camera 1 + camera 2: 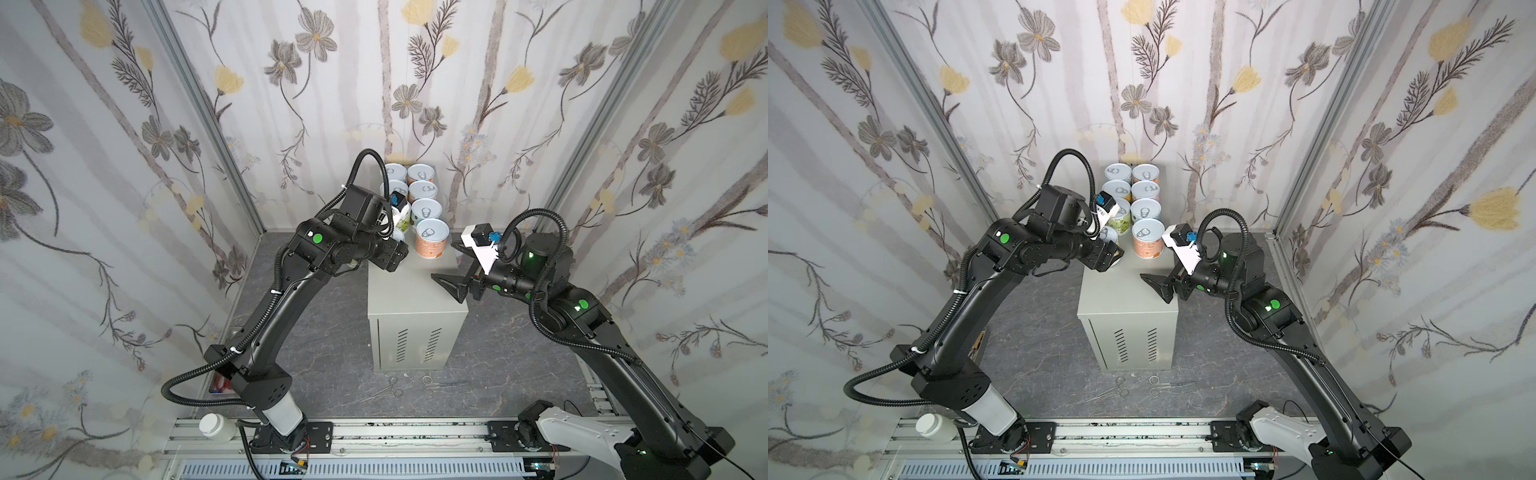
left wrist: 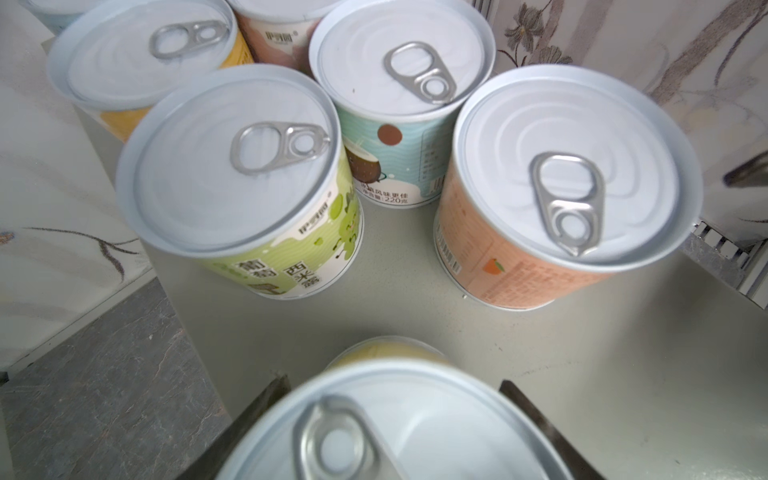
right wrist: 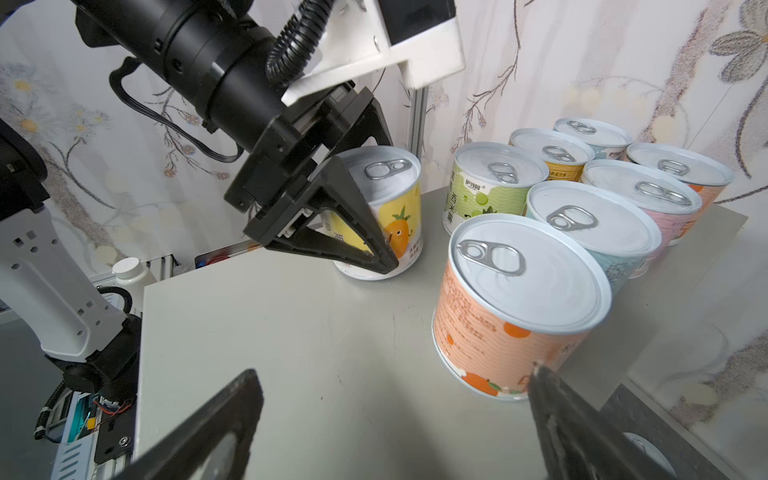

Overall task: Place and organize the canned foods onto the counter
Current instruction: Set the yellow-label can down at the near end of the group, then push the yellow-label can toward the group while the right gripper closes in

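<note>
The yellow can (image 3: 395, 195) stands upright on the counter (image 3: 291, 332), with the left pincer (image 2: 394, 380) around it; if it presses, I cannot tell. The right pincer (image 3: 392, 370) is wide apart, empty. The can seems rigid, rather heavy and smooth, best held at mid-wall.

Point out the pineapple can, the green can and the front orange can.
pineapple can (image 3: 401, 228): right wrist view, on its yellow label
green can (image 3: 490, 164): right wrist view, on its lid
front orange can (image 3: 540, 282): right wrist view, on its lid

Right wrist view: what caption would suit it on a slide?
Left fingers flank a yellow can on the grey counter beside two rows of cans; right fingers hang wide open.
</note>
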Robot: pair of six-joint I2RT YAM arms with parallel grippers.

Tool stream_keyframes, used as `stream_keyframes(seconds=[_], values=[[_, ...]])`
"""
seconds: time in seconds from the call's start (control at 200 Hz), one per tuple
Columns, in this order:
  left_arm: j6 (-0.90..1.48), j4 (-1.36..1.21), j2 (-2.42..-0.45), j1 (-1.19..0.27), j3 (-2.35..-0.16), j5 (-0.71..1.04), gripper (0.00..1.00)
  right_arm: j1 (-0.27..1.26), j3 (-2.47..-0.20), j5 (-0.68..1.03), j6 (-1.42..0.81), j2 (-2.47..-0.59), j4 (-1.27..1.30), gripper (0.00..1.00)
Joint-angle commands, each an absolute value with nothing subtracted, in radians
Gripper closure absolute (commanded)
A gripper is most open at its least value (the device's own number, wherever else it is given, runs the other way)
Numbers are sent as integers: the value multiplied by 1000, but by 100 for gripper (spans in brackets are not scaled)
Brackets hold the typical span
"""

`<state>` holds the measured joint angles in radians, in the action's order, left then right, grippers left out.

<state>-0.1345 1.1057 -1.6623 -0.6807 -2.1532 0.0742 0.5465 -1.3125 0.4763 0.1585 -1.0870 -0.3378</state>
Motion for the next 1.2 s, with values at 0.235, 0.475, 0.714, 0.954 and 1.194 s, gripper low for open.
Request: stream_keyframes(seconds=[0.235, 0.475, 0.714, 0.954, 1.194], values=[[-152, 1075, -1670, -681, -2158, 64, 20, 548, -1290, 459, 175, -1075, -292, 0], [-180, 988, -1600, -682, -2102, 110, 12, 547, -1287, 463, 173, -1090, -279, 0], [-201, 773, -1399, -680, -1855, 23, 0, 547, -1279, 443, 152, -1106, -231, 0], [-243, 342, -1028, -679, -1370, 60, 0, 549, -1163, 363, 47, -1037, -57, 0], [-260, 221, -935, -674, -1218, 173, 0, 553, -1097, 323, -20, -1017, 19, 0]])
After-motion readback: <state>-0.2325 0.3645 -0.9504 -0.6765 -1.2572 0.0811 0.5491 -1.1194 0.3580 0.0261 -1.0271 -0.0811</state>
